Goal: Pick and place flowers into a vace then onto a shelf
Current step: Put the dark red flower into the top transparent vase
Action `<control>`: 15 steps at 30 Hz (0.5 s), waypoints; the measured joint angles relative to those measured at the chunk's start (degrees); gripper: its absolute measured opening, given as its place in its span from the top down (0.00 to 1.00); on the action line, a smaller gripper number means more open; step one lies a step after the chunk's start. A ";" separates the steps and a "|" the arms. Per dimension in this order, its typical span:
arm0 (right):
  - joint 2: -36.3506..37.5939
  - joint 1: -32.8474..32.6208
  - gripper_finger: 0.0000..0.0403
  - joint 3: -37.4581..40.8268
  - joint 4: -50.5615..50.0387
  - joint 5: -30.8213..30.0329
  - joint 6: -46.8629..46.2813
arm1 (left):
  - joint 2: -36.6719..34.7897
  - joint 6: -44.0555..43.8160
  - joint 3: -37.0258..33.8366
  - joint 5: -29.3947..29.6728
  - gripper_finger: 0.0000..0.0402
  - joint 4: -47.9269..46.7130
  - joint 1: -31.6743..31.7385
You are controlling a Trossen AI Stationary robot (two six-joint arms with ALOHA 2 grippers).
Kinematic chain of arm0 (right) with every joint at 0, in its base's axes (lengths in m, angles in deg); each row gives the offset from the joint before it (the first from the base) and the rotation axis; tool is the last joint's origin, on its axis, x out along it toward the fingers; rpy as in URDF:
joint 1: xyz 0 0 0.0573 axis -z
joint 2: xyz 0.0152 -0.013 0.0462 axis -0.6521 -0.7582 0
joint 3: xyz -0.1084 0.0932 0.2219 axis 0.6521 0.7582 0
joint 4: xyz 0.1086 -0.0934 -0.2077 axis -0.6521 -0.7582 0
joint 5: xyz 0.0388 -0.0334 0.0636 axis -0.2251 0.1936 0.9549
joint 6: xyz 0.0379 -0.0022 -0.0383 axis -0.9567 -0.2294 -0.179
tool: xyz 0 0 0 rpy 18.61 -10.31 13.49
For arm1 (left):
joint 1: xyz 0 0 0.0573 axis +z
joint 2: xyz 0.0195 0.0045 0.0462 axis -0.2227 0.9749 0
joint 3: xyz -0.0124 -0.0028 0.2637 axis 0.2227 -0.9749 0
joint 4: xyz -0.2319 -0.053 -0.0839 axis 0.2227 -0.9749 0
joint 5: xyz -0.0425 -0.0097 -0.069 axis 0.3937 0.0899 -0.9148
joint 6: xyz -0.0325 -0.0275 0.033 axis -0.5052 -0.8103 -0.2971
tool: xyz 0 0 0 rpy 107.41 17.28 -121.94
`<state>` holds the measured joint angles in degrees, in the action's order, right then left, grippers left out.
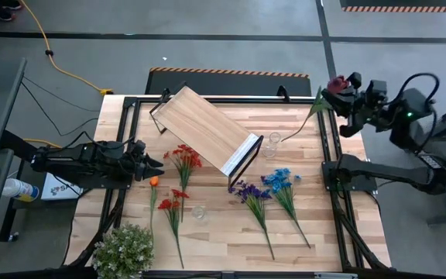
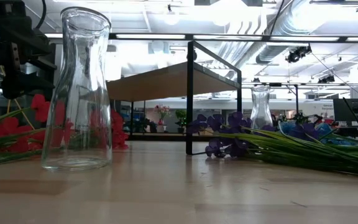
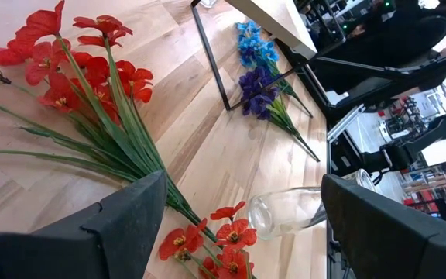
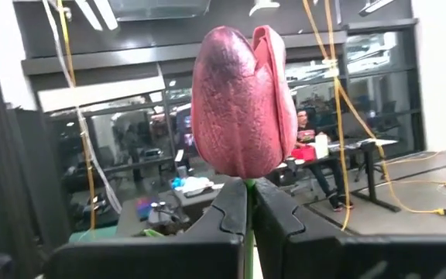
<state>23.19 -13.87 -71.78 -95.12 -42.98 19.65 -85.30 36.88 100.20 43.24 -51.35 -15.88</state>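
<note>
The dark red flower point(image 1: 336, 83) is pinched between the pressed-together fingers of the right gripper point(image 1: 345, 97) past the table's far right corner, its stem point(image 1: 315, 104) slanting down toward the table point(image 1: 215, 225). The shelf point(image 1: 206, 126) lies skewed across the far middle. Bare wood shows near the front edge. The left gripper point(image 1: 158, 165), fingers spread, hovers by the red flowers point(image 1: 184, 159).

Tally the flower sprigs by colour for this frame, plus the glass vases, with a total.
Red sprigs: 2, one by the left hand, one nearer the table's front
Orange sprig: 1
Purple sprig: 1
Blue sprig: 1
Dark red flower: 1, in the shut right hand
Glass vases: 2
Total: 8
</note>
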 joint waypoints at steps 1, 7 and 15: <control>0.98 0.00 1.00 1.69 1.22 -0.54 0.14 | 0.02 0.00 0.00 0.00 0.06 -0.01 0.00; 6.10 0.00 1.00 11.33 6.62 -3.81 1.24 | 0.01 0.00 0.00 0.00 0.06 -0.01 0.01; 9.94 0.00 1.00 20.92 14.20 -6.59 2.84 | 0.01 0.00 0.00 0.01 0.06 0.01 0.01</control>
<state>33.13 -13.87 -50.86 -80.92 -49.58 22.48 -85.29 36.88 100.20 43.26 -51.35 -15.87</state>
